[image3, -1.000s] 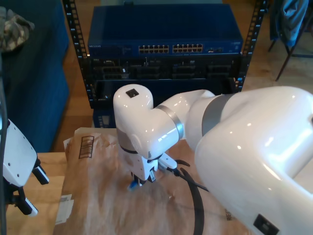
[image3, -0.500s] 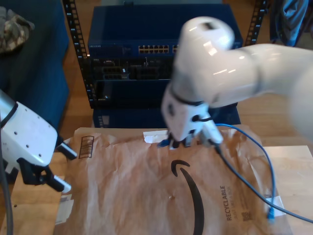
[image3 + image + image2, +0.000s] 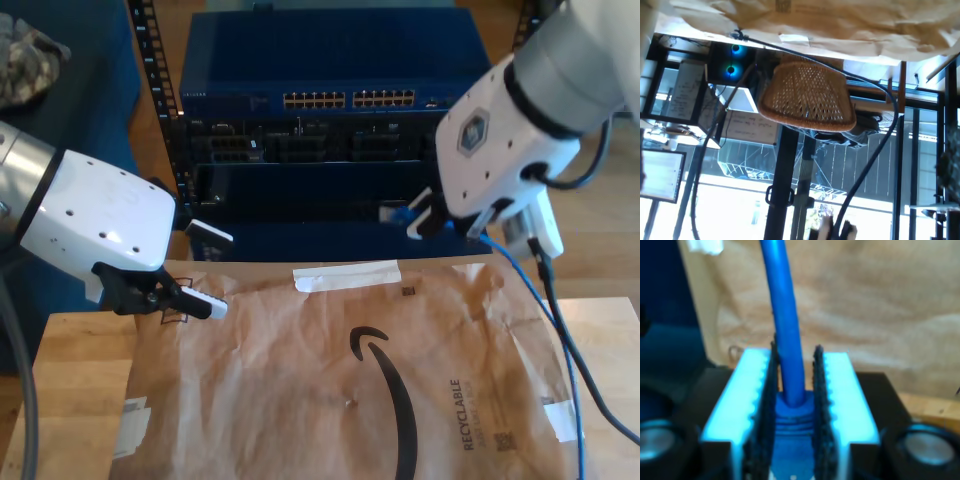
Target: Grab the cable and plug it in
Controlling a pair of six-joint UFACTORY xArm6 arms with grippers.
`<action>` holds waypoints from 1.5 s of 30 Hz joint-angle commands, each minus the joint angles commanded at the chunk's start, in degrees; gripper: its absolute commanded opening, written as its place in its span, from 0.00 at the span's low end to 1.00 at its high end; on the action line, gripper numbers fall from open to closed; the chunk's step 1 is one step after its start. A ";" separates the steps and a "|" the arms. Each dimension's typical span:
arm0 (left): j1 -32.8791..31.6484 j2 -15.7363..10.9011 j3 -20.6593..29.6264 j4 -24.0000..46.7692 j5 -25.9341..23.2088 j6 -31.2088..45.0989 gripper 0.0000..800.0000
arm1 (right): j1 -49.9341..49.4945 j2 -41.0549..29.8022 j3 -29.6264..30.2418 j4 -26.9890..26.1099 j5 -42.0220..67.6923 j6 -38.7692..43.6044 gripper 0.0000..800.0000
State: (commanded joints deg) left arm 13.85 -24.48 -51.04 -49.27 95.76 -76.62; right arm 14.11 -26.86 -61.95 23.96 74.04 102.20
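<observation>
The cable (image 3: 560, 340) is thin and bright blue. It runs from the exterior view's lower right up to my second gripper (image 3: 413, 220), which is shut on its blue plug boot (image 3: 398, 212) in front of the dark rack. In the second wrist view the cable (image 3: 785, 315) stands straight between the ribbed pads (image 3: 817, 390) of my second gripper (image 3: 795, 352). The switch (image 3: 340, 70) with its row of ports (image 3: 350, 99) sits above and to the exterior view's left of the plug. My first gripper (image 3: 225, 273) hangs open and empty at the exterior view's left, over the paper's corner.
A brown paper mailer (image 3: 330, 400) covers the wooden table (image 3: 70, 400). Black rack rails (image 3: 160, 100) flank the equipment. Black arm cables (image 3: 545, 280) trail beside the blue one. The first wrist view looks past the paper edge (image 3: 840, 20) at a wicker seat (image 3: 807, 97).
My second gripper has lifted the cable end off the paper and carried it back and toward the exterior view's right, up to the rack front. My first arm has swung further into view.
</observation>
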 joint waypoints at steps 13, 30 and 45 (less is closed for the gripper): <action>-1.14 2.64 -3.34 -5.27 -0.09 -0.44 1.00 | 2.55 -0.09 -4.13 3.08 0.44 5.19 0.02; -0.62 6.33 -6.86 -11.60 4.22 -12.75 1.00 | 5.19 -6.42 4.75 2.20 -13.63 4.40 0.03; 2.37 13.36 -13.27 -22.77 12.04 -30.77 0.99 | 11.25 -6.95 9.32 -3.25 -29.10 5.36 0.03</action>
State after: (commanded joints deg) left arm 16.22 -11.12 -64.32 -72.04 107.80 -107.38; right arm 25.36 -33.80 -52.63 20.70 44.95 107.56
